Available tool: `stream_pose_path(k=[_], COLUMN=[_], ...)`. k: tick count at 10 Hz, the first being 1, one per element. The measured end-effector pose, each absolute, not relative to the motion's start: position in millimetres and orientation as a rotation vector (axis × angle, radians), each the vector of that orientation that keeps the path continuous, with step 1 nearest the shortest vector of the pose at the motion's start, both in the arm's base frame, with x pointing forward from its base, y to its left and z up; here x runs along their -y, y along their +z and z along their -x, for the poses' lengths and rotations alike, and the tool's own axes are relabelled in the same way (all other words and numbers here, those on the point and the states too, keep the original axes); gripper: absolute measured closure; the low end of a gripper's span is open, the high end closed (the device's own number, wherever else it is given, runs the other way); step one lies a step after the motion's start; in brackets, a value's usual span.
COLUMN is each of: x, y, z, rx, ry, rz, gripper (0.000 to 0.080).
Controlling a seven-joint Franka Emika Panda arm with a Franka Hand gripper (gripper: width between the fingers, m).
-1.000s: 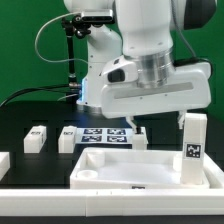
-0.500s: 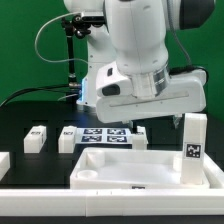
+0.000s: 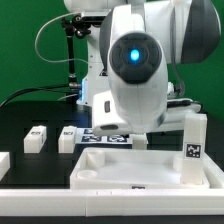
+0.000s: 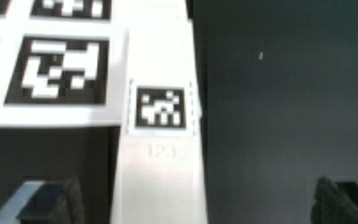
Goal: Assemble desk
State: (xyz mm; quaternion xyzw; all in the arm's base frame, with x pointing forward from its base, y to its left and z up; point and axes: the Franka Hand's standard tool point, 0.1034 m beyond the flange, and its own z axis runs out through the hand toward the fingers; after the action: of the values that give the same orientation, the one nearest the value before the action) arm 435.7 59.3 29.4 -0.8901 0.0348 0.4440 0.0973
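The desk's white rimmed panel (image 3: 130,166) lies at the front of the table. One white leg (image 3: 194,141) with a tag stands upright at its corner on the exterior view's right. Two more legs (image 3: 36,138) (image 3: 68,140) lie on the black table on the exterior view's left. In the wrist view another white leg (image 4: 158,130) with a small tag lies flat beside the marker board (image 4: 51,70). My gripper (image 4: 190,205) hangs open above this leg, one fingertip (image 4: 34,200) on each side, apart from it. The arm's bulk hides the gripper in the exterior view.
The marker board (image 3: 105,137) lies behind the panel, under the arm. A white piece (image 3: 4,164) shows at the left edge of the exterior view. A white ledge (image 3: 110,205) runs along the front. A green wall stands behind the black table.
The arm's wrist has turned and swung toward the exterior view's left, so its blue-lit end now faces the camera. The jaws have stayed open.
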Motion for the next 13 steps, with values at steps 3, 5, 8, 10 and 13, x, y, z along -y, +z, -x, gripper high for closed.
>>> stream_pose_path(k=[3, 5, 8, 10, 13], x=[-59.3, -53.0, -51.4, -51.4, -51.4], y=[22.9, 9.3, 7.3, 7.2, 7.1], z=[-439.6, -420.0, -417.3, -417.1, -417.1], rx=[-0.102, -0.127, -0.135, -0.135, -0.135], ry=[1.329, 1.353, 1.351, 1.352, 1.352], rz=[2.627, 2.623, 2.626, 2.625, 2.625], gripper=[0.0150, 0.0150, 0.0162, 0.0515, 0.0512])
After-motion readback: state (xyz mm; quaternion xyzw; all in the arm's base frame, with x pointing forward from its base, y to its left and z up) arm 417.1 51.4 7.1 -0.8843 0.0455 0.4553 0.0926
